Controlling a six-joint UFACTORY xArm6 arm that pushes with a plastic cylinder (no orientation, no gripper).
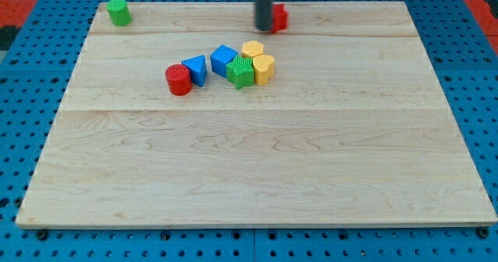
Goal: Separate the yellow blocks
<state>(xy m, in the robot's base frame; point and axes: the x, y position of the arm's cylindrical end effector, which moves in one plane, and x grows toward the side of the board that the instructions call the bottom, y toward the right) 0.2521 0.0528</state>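
My tip (264,29) is a bare rod end, holding nothing, touching the wooden board (257,169) beside a red block (278,17) on its right. Below it, well apart, two yellow blocks are sitting touching: a hexagonal one (252,49) and a heart-shaped one (264,68), with the green block (241,71) pressing against them.

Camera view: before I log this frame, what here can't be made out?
- Red block at the view's top: partly hidden behind the rod, shape unclear.
- My tip: whether it touches that red block can't be told.
- Rod's upper part: cut off by the top edge.
- Two yellow blocks: one behind the other, beside the green block; any gap between them is unreadable.
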